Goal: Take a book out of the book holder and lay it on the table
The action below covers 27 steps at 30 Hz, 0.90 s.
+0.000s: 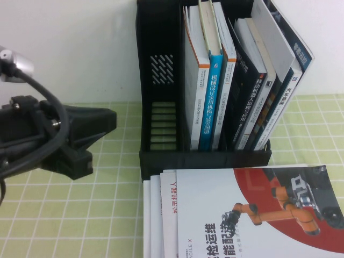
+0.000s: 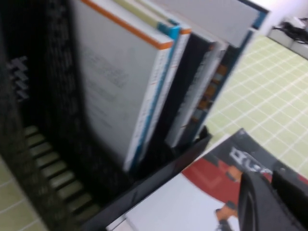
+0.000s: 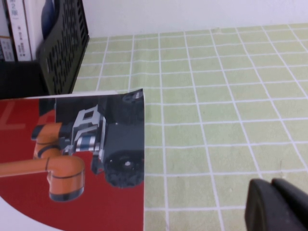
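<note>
Book holder (image 1: 161, 80): one, black, three upright compartments, standing at the far middle of the table (image 1: 64, 215); left compartment bare, its slotted divider showing; middle compartment holds about three books, among them one with a bright blue spine (image 1: 210, 102); right compartment holds about four leaning books, the rightmost being the book (image 1: 285, 59), large, thin, dark blue spine, tilted to the right and still in the holder.

Stack of books (image 1: 161, 215): about four, lying flat just near of the holder; top one white and red with an orange robot arm (image 1: 279, 207).

My left gripper (image 1: 88, 140): at the left, near the holder's left side, holding nothing; fingers nearly closed.

My right gripper (image 3: 276, 204): low over bare cloth right of the stack; fingers closed together, holding nothing.
</note>
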Tool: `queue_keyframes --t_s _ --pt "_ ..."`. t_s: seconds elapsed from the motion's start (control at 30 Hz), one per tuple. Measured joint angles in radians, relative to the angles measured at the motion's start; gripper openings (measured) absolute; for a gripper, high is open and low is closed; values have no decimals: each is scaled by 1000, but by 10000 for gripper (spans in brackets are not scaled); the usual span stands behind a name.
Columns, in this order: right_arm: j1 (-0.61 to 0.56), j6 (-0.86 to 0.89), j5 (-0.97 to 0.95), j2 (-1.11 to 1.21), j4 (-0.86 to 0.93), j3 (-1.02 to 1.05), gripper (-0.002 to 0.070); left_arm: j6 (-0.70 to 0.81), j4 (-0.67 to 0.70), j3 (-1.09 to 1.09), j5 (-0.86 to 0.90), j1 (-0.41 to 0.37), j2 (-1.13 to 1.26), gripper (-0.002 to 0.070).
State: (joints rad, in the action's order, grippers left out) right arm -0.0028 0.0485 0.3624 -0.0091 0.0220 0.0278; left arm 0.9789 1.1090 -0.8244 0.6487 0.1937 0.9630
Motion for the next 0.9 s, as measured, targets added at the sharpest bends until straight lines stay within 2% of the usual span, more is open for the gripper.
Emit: queue_keyframes --t_s 0.1,0.23,0.33,0.43,0.53,0.67,0.77,0.9 --pt "0 7 -50 0 -41 2 -2 12 19 -25 0 40 25 75" --pt "0 42 -242 0 -251 2 -2 49 67 -72 0 56 53 159" --pt "0 50 -398 0 -405 2 -2 66 102 -123 0 56 76 254" --pt "0 -42 -569 0 -444 2 -2 70 120 -184 0 56 103 340" --pt "0 -79 -721 0 -438 -7 -2 71 127 -246 0 56 144 385" --pt "0 -111 -660 0 -430 -108 -2 72 142 -330 12 56 223 402" --pt "0 -178 -537 34 -386 -238 -2 72 144 -400 49 56 300 405" --pt "0 -263 -331 194 -363 -422 -2 72 148 -511 101 73 402 405"
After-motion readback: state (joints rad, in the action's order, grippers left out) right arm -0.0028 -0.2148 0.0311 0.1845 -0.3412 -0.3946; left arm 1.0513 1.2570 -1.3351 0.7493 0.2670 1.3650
